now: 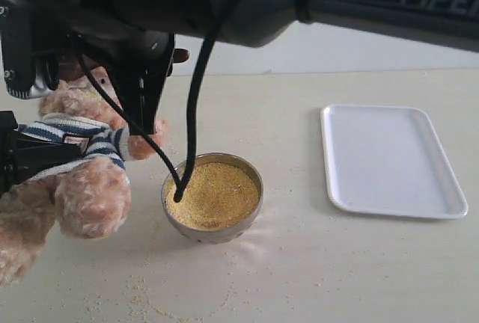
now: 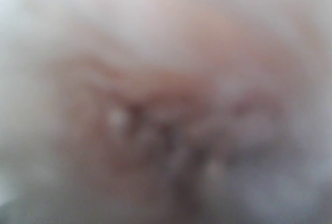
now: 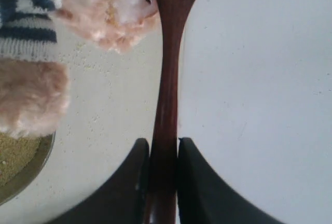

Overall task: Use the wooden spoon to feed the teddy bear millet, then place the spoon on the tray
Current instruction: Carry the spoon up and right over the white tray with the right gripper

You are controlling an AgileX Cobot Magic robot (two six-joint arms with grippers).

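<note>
As the scene is read from left to right, a teddy bear is met first, at the left edge of a pale table. A dark shape taken to be the left gripper lies against its striped shirt. Whether it is closed cannot be told, since that wrist's camera shows only blurred fur. Just beside the bear's leg, a metal bowl is heaped with millet, and loose grains are scattered on the table in front. A black cable hangs from the right arm in the air, passing in front of the bowl in the view.

In the right wrist view, the right gripper is pinched on the handle of the wooden spoon, whose bowl end is held beside the bear's muzzle. Well apart to the right, a white tray lies flat with nothing on it.

1 risk is judged likely: grains could be tipped onto the fur if the spoon is tilted. Open table is left between bowl and tray, so the low rim could be cleared easily.
</note>
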